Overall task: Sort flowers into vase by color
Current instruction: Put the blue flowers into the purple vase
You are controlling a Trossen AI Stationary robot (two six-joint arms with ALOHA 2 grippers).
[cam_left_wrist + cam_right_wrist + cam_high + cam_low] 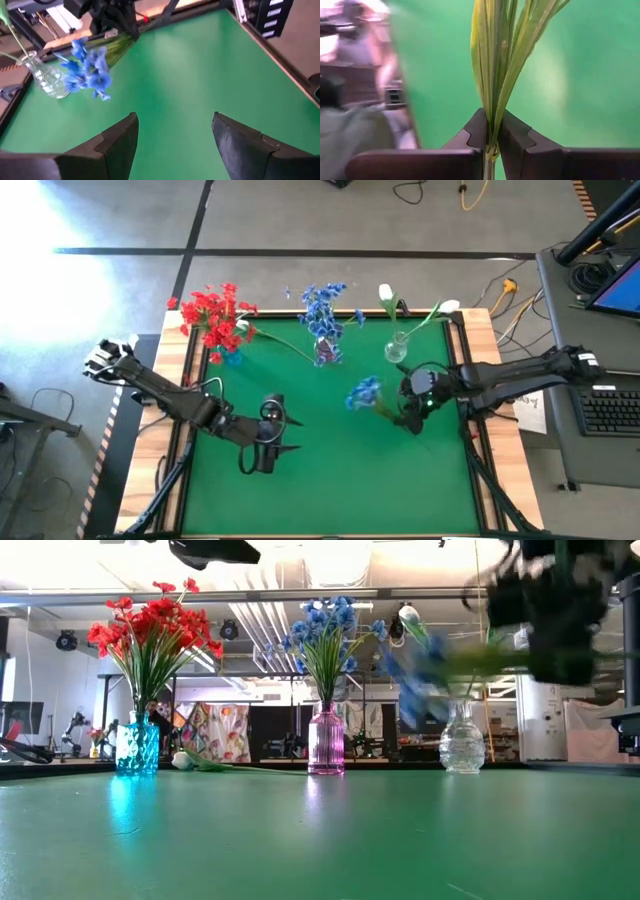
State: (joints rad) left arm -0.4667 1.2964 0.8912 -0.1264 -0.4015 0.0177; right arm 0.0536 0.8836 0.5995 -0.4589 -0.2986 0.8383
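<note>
the right gripper (491, 131) is pinched tight on the green stems of a blue flower sprig (364, 392), its two dark fingers (472, 129) closed against the bundle of long leaves, and it carries the sprig above the green table (330, 470) on the right side, just in front of the clear glass vase (396, 348); the blue blooms point toward the table's middle, seen from the left wrist camera as a blurred blue cluster (89, 70) hanging beside the clear vase (47, 80); the left gripper (262, 458) hangs over the near left part of the table with its fingers (120, 142) spread apart and nothing between them; along the far edge stand three vases: a blue-tinted vase (137, 748) on the left packed with red flowers (152, 628), a pink vase (326, 745) in the middle holding blue flowers (328, 625), and the clear vase (461, 745) on the right with a white tulip bud (385, 294) on a long stem; a second white tulip (447, 307) leans out toward the table's far right corner, and another white bud (182, 761) lies flat on the table between the blue-tinted and pink vases, its stem stretching toward the pink one
</note>
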